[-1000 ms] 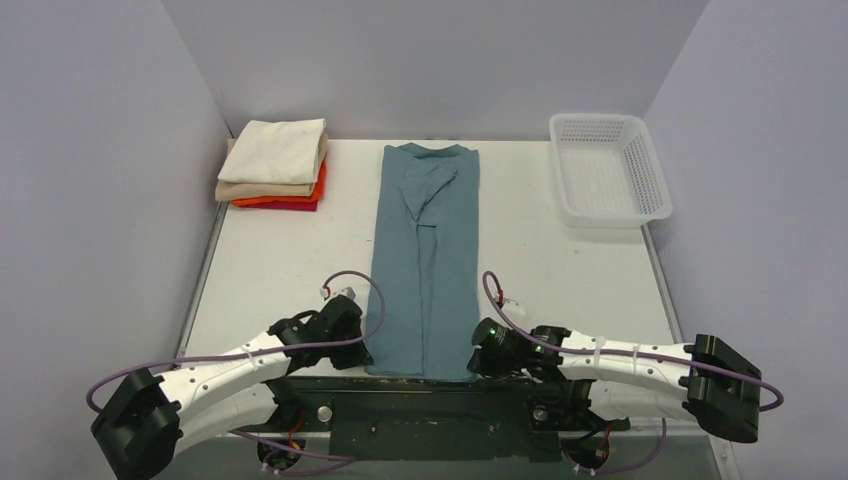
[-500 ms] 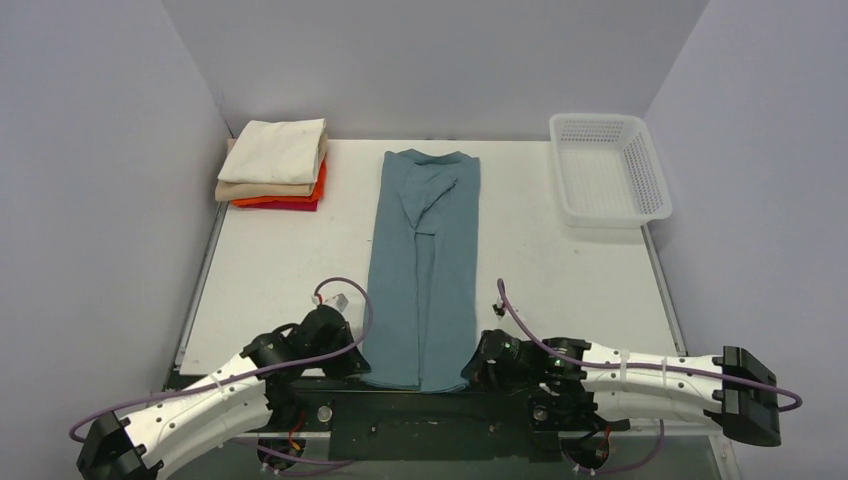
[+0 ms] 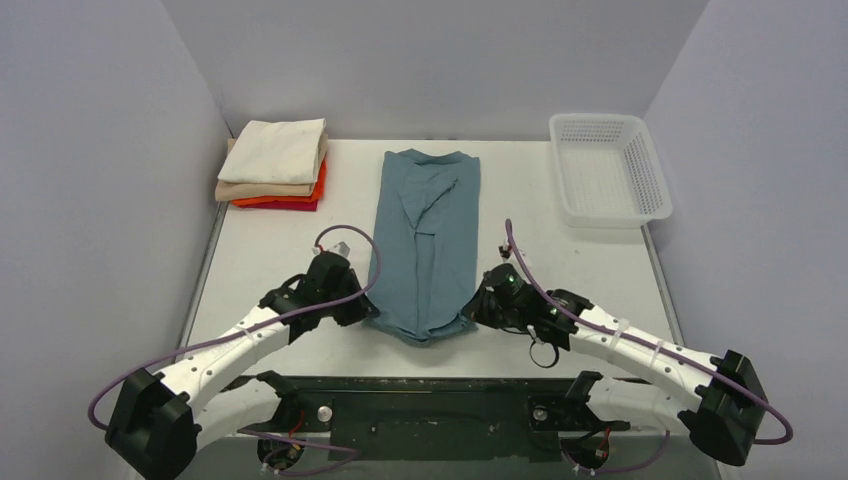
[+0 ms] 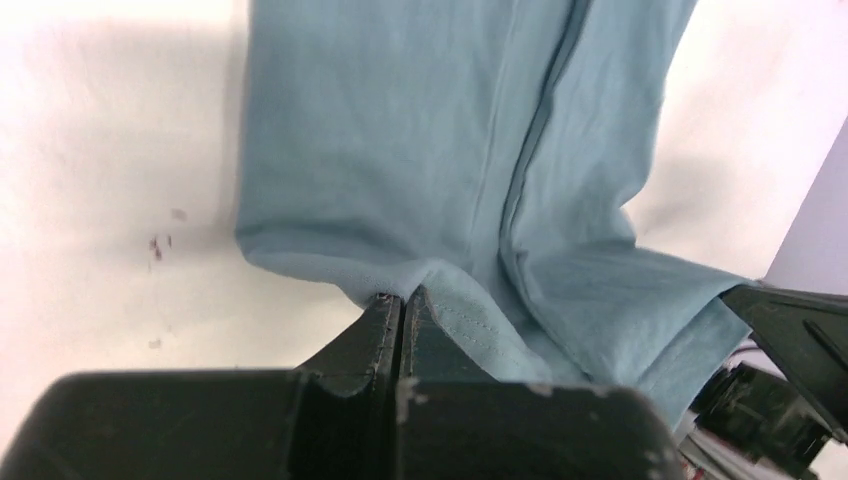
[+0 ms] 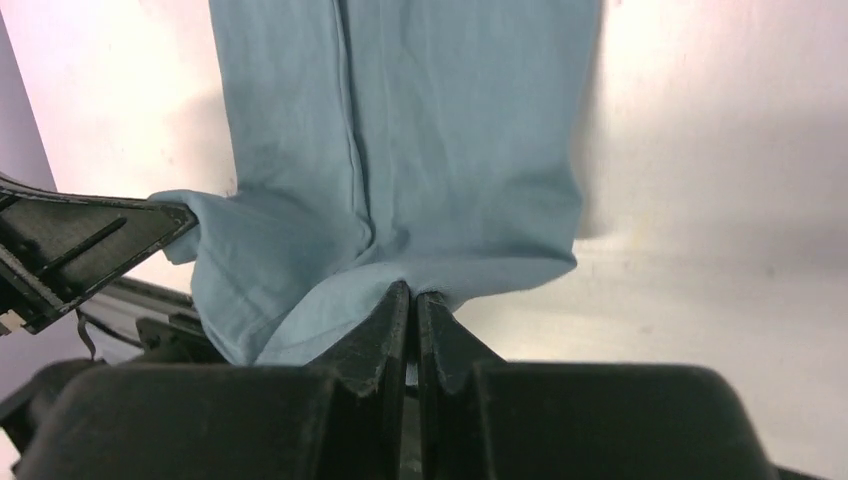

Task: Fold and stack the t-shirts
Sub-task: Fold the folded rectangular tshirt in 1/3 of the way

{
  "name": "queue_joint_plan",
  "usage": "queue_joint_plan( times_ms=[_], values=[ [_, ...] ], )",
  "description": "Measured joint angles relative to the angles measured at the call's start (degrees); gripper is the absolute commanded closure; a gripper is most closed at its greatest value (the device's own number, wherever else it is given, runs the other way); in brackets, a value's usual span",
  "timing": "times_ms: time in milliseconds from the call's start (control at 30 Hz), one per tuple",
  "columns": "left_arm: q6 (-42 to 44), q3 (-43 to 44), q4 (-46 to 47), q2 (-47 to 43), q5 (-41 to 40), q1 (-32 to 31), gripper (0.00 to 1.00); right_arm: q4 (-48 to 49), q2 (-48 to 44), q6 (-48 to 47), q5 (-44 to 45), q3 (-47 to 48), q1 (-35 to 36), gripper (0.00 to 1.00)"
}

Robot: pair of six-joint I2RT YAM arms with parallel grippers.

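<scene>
White bench (image 3: 270, 250), closed in by pale grey walls at its left, far and right sides. Lengthwise down the middle of the bench: teal-blue t-shirt (image 3: 425, 230), folded into a long narrow strip, collar end close to the bench's far edge, lying flat over most of its length, with a fold line along its centre. Near end of that strip gathered and raised a little off the bench, sagging in a shallow curve between its two corners, short of the bench's near edge. Reaching in from the bench's near edge: left arm (image 3: 240, 342) and right arm (image 3: 620, 340), white with black joints, each trailing a purple cable, both angled inward over the bench's near half. At the bench's far-right corner: white perforated basket (image 3: 598, 119). At the bench's far-left corner: stack of folded t-shirts (image 3: 280, 160), cream on top, then tan, orange, and red at the bottom. Over the bench's near half, left of its midline: left fingers (image 4: 378, 330), pressed together with the strip's near-left corner pinched between them. Right of that midline: right fingers (image 5: 388, 318), likewise clamped tight on the near-right corner.
</scene>
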Motion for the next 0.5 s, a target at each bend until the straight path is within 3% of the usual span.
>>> queue_joint_plan(
  times_ms=[233,500],
  values=[
    [4.5,10.5,4.5,11.2,0.4,7.1,1.0,0.0,10.5,-8.2,-0.6,10.3,-8.7,1.0],
    [9.2,21.4,6.7,24.4,0.8,11.0,1.0,0.4,18.9,-14.9,-0.8,19.1,-14.4,1.0]
  ],
)
